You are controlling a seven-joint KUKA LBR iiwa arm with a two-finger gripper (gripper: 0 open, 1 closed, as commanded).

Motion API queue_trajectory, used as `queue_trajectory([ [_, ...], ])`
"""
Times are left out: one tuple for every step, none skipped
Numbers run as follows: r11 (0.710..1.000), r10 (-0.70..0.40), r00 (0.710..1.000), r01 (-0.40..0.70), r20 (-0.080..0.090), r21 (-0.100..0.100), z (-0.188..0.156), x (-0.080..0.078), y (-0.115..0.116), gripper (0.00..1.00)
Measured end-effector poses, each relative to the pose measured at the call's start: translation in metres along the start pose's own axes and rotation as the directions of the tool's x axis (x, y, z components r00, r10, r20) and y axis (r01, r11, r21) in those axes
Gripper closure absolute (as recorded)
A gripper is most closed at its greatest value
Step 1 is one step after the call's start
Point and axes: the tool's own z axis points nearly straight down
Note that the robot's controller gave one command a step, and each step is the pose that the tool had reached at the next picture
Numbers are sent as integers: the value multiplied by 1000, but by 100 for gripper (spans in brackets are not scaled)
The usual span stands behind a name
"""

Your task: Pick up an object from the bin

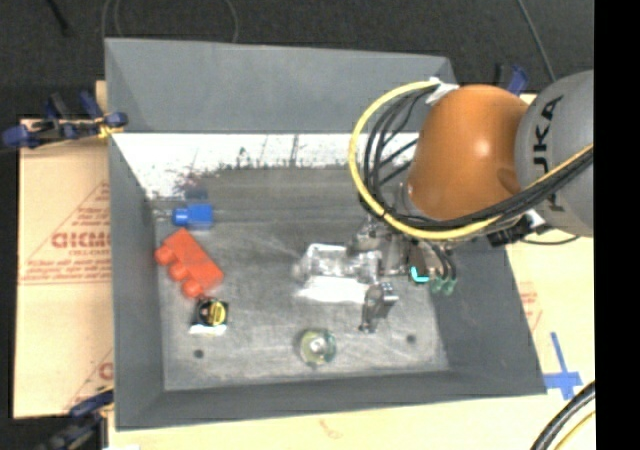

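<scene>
My gripper (378, 304) hangs low over the right half of the bin floor, under the orange wrist cover. Just to its left lies a crumpled, shiny clear-and-white plastic thing (328, 274), touching or nearly touching the gripper's side. A small round clear cap-like thing (317, 346) lies near the front wall, to the front left of the gripper.
At the left of the bin lie an orange stepped block (187, 262), a small blue block (194, 216) behind it, and a little yellow-and-black tape measure (209, 314) in front of it. The arm and its cables cover the bin's right side.
</scene>
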Motion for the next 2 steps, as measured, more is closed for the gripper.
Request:
queue_trajectory([
  [998,-61,998,61,18,0,118,-42,-34,0],
  [989,-148,989,148,11,2,104,-45,-30,0],
])
